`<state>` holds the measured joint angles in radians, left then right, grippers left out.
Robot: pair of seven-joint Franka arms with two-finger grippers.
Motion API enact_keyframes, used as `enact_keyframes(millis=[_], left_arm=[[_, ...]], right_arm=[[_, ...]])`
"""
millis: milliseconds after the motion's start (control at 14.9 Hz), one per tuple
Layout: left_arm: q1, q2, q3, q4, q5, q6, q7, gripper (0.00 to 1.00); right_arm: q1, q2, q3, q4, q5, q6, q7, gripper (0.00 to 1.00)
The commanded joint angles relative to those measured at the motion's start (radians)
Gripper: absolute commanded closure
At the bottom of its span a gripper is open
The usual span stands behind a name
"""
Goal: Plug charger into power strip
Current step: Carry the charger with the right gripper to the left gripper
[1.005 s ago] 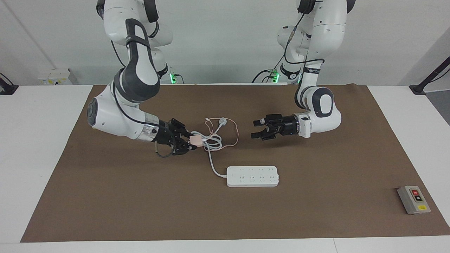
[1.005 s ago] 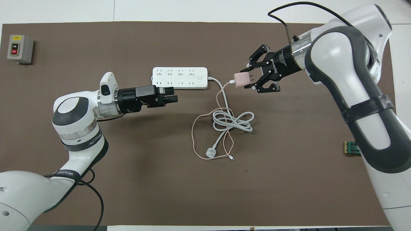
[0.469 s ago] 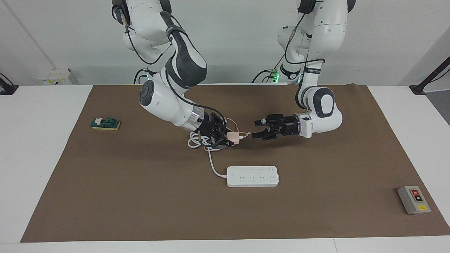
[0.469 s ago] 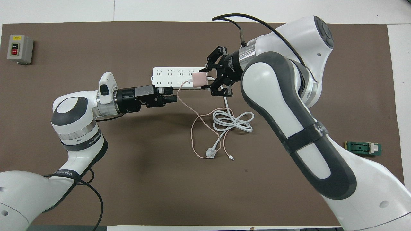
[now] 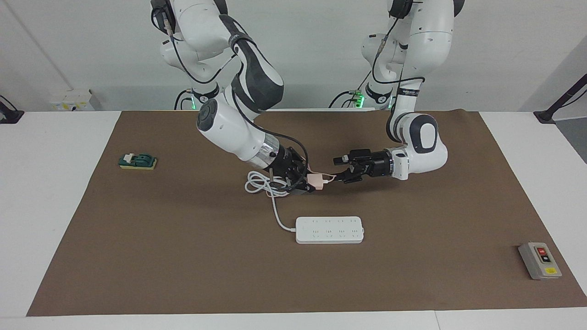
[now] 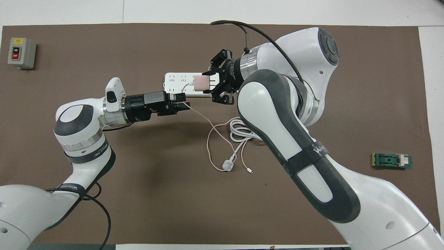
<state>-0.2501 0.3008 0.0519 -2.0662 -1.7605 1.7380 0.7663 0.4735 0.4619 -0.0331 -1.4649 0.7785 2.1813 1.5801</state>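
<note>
My right gripper (image 5: 306,180) is shut on the pale pink charger (image 5: 316,180) and holds it in the air over the mat, by the coiled white cord (image 5: 261,183). In the overhead view the charger (image 6: 200,83) covers part of the white power strip (image 6: 175,80). The strip (image 5: 329,229) lies flat on the mat. My left gripper (image 5: 340,170) is open, its tips right at the charger's cable end. The thin pink cable (image 6: 209,139) passes between its fingers (image 6: 185,107) and trails down to the mat.
A round white plug (image 6: 228,165) on the thick white cord lies nearer to the robots. A grey switch box (image 5: 539,260) sits at the left arm's end. A small green part (image 5: 137,161) sits at the right arm's end, on the brown mat (image 5: 183,256).
My right arm has swung in from its own end, carrying the charger toward my left gripper until they meet. The left arm has barely moved. The green part is now uncovered.
</note>
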Motion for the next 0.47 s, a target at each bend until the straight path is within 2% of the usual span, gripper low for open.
enact_keyframes(millis=[0, 402], left_arm=[[-0.003, -0.005, -0.001, 0.006, -0.022, 0.002, -0.002, 0.0], [0.003, 0.0, 0.002, 0.04, -0.022, 0.014, -0.033, 0.0]], right_arm=[[0.022, 0.011, -0.004, 0.005, 0.025, 0.031, 0.017, 1.0], [0.04, 0.012, -0.004, 0.003, 0.025, 0.034, 0.017, 1.0]])
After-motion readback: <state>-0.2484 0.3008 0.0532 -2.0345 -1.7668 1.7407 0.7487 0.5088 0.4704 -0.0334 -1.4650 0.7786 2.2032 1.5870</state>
